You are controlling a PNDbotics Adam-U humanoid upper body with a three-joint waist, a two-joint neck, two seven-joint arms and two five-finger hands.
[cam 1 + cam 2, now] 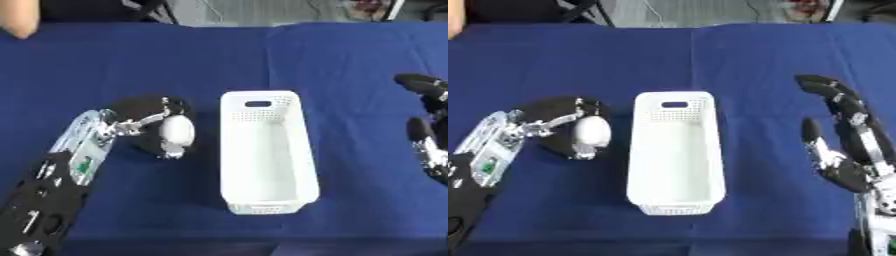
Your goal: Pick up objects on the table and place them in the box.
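Head stereo pair, steeply downward, seemingly

The left hand (pixel 149 125) curls round a white object (pixel 178 132), covering its far side, so its full shape cannot be told; it shows only as a smooth, rounded white form. In the left eye view the right hand (pixel 846 150) is cut off by the picture's right edge. The box (pixel 674 155) hides the tabletop (pixel 754 65) beneath it. A blurred pale shape sits cropped at the top left corner.
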